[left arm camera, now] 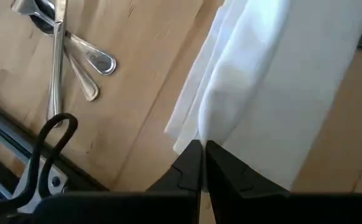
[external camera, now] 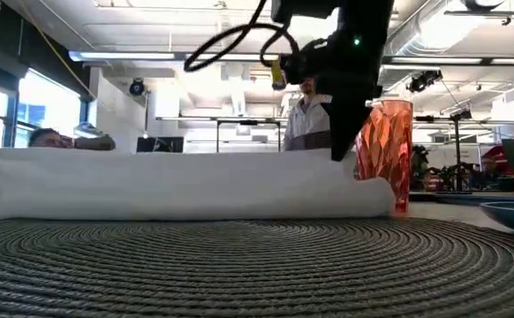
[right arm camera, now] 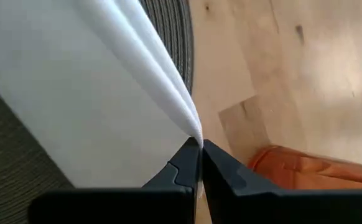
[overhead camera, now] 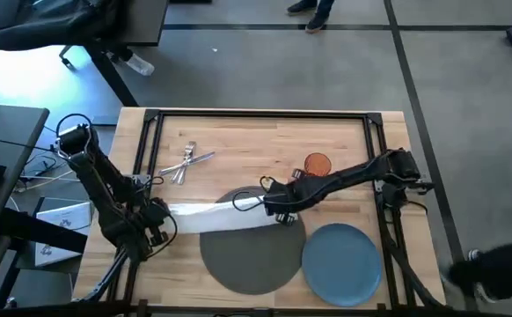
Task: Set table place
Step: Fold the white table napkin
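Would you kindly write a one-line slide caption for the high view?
Both grippers, left and right, pinch opposite ends of a white napkin over the grey placemat, beside the blue plate.

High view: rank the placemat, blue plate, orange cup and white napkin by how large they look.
1. Placemat, the widest, though the napkin covers part of it.
2. Blue plate, a slightly smaller round.
3. White napkin, a long narrow strip pinched at its ends by the left hand and right hand.
4. Orange cup.
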Tool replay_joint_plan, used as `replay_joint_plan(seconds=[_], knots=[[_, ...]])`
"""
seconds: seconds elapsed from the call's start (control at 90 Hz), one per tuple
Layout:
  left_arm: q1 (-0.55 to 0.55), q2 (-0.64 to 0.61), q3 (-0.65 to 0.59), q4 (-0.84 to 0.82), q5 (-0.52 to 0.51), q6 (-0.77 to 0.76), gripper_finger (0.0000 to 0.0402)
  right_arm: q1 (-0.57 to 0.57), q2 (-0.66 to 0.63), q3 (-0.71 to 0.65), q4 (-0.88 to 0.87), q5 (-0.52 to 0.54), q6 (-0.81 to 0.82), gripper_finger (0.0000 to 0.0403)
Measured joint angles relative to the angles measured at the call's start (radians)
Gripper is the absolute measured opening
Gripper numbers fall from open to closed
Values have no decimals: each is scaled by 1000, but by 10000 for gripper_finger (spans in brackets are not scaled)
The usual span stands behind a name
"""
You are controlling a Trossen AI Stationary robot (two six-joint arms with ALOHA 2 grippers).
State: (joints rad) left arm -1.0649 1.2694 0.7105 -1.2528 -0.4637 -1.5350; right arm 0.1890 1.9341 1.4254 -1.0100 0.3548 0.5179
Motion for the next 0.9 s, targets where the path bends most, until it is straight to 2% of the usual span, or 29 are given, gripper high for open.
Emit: replay_joint_plan(seconds=[0.167, 0.267, 0.644, 0.778, 0.9], knots=[[6, 0, 0, 1, 2, 1, 0, -5, 44, 0, -11, 4, 18, 0], [6, 0, 0, 1, 2, 1, 0, -6, 69, -1, -44, 41, 47, 0], [35, 0, 0, 0, 5, 3, 4, -17, 70, -1, -43, 63, 32, 1], [52, 0, 0, 1, 13, 12, 27, -27, 70, -1, -44, 58, 32, 6], [58, 0, 4, -6, 21, 19, 66, -32, 70, -1, -49, 56, 31, 42]])
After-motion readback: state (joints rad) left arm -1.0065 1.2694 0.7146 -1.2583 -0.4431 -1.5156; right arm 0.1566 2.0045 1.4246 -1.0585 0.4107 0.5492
